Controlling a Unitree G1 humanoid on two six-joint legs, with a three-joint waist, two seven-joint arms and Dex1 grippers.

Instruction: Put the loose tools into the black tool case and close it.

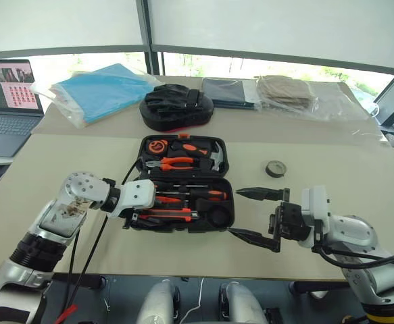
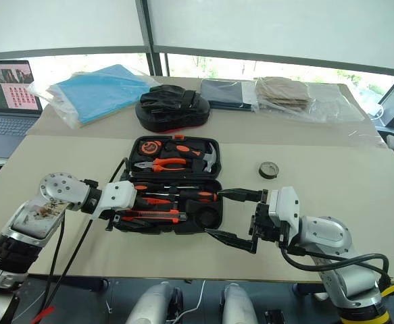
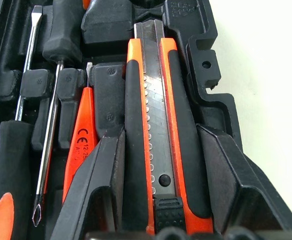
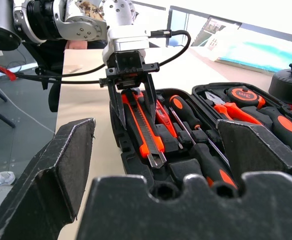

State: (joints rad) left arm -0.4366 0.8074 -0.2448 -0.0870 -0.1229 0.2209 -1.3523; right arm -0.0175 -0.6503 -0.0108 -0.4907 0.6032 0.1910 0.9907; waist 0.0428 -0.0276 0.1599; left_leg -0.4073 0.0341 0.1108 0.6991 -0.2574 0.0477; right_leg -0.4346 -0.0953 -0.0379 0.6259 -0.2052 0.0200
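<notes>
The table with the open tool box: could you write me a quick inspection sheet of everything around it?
Surface: beige table.
Job's things: black tool case open; utility knife in its front slot; two screwdrivers and tester screwdriver seated; tape roll still loose on the table.
Clutter: black padded bag, blue packet, dark and tan packets.
Grippers: left gripper shut on utility knife; right gripper open beside the case.
Cables: black cable on left wrist.
Surroundings: laptop, windows.
</notes>
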